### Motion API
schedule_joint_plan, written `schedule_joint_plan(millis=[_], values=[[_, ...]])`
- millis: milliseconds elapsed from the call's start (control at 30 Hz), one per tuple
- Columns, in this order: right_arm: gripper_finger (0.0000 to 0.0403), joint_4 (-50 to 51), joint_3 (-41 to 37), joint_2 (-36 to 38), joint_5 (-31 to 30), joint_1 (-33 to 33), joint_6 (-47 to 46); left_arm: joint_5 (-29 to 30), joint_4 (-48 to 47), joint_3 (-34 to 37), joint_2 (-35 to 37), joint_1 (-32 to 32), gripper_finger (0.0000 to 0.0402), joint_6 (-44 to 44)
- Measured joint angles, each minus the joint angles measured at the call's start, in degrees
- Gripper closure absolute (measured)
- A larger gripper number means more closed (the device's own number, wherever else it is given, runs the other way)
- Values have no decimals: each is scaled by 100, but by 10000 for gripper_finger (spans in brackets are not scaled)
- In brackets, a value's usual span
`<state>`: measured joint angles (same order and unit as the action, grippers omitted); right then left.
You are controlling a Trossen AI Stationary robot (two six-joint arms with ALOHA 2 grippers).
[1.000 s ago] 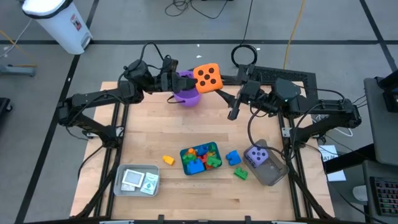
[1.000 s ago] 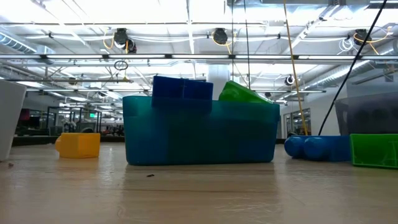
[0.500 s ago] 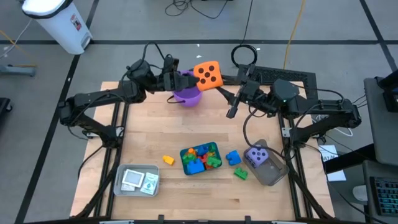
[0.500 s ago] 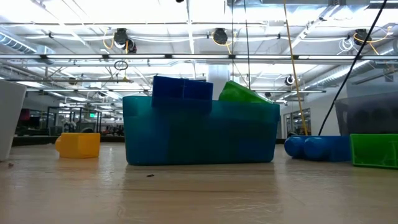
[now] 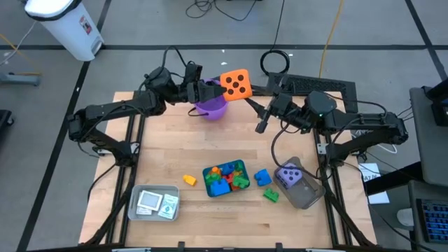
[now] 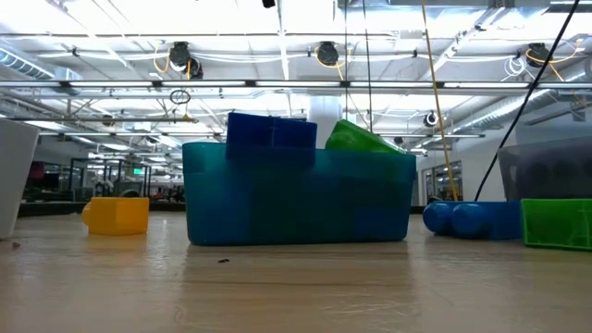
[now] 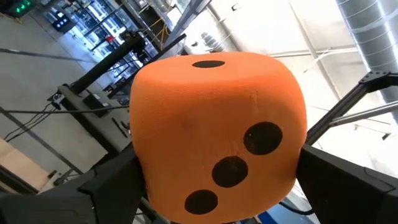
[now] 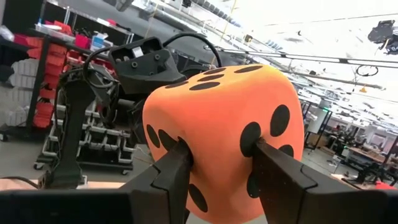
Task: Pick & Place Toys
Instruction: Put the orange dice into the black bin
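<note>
Orange die (image 5: 234, 85) is up in the air at the far edge of the desk (image 5: 168, 154), just over and beside the purple bucket (image 5: 213, 110), between both arms.

Risks, as I read them:
- R gripper (image 8: 217, 154) pinches only one corner/edge of the die; its fingers (image 8: 168, 180) dig into the foam and dent it. A narrow bite on a soft, bulky thing means it could pivot or squirt out if the arm swings fast.
- L gripper (image 5: 212, 89) has its fingers spread wide on either side of the die. Can't tell if they touch it. If a pad drags on the foam when the L arm backs off, it may pull the die out of the R pinch.
- A drop here could hit the bucket rim and bounce off the desk's far edge to the floor.
- The arms are close together, so there's a chance of a clash w/ any sideways move.

Die look: fist-sized cube, bright orange, matte foam-like skin, rounded corners, black dots, w/ a three-face and a one-face showing in the L wrist view. Light and squashy, so it gives under the grip.
</note>
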<state>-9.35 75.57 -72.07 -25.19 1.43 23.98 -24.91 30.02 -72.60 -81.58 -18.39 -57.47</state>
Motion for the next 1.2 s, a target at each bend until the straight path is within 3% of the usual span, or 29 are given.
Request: schedule_joint_plan(millis=[567,1200], values=[[260,-41,2,63,-49,0,-43,197,8,0,16,2,18,-245],[270,-187,11,101,-192,-7,297,125,20,-4,31,9,2,354]])
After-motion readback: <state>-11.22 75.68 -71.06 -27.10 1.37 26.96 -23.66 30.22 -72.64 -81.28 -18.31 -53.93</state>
